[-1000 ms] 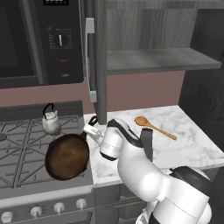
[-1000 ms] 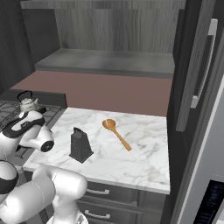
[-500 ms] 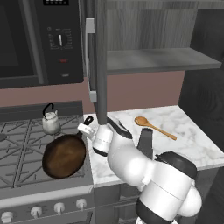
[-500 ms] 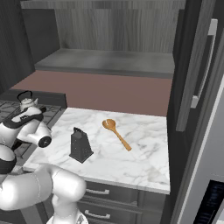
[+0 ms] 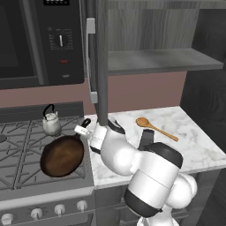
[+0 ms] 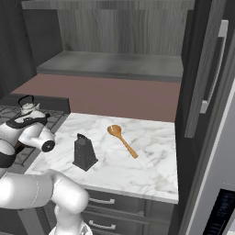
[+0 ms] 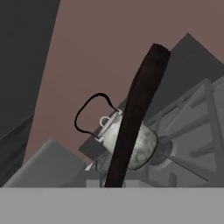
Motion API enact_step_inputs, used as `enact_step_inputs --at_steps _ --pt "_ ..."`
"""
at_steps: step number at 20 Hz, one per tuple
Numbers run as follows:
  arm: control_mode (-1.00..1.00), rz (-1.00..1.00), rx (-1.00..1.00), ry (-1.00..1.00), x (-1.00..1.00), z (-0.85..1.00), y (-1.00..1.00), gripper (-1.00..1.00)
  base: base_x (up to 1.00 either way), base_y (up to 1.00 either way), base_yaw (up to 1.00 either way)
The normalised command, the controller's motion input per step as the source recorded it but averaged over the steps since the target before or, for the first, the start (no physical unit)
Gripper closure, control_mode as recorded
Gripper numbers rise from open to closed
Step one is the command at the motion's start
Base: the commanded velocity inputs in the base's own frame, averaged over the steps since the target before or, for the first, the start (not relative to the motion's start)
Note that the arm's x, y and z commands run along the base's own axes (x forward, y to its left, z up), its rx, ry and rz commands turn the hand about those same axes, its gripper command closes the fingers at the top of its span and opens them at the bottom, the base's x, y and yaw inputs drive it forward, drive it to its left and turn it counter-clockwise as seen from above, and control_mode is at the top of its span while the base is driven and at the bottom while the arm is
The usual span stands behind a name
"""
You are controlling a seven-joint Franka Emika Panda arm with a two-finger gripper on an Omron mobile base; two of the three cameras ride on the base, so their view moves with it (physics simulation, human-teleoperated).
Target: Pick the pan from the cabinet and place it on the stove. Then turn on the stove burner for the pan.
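1. Pan [image 5: 62, 155] held just above the stove [image 5: 17, 137] grates, in the lower left of the left base view, with its black handle pointing up and right toward the gripper [image 5: 84, 129].
2. Small silver kettle [image 5: 51, 123] standing on the grate just behind the pan, apart from it.
3. In the hand view, handle of the pan running from the bottom centre to the upper middle, in front of the kettle.
4. Fingers: closed on the handle.
5. Cabinet [image 5: 154, 39] open in the upper right of the left base view.
6. Wooden spoon [image 6: 122, 141] and dark grater [image 6: 84, 152] on the marble counter [image 6: 151, 160], well apart.
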Motion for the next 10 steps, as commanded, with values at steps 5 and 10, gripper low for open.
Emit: enact_step_inputs --at_steps 5,10 --pt "-1.00 -0.05 0.03 -0.16 0.00 -0.58 0.26 1.00 0.00 0.00 0.00" --pt "-1.00 -0.04 0.01 -0.18 -0.02 -0.54 0.35 1.00 0.00 0.00 0.00"
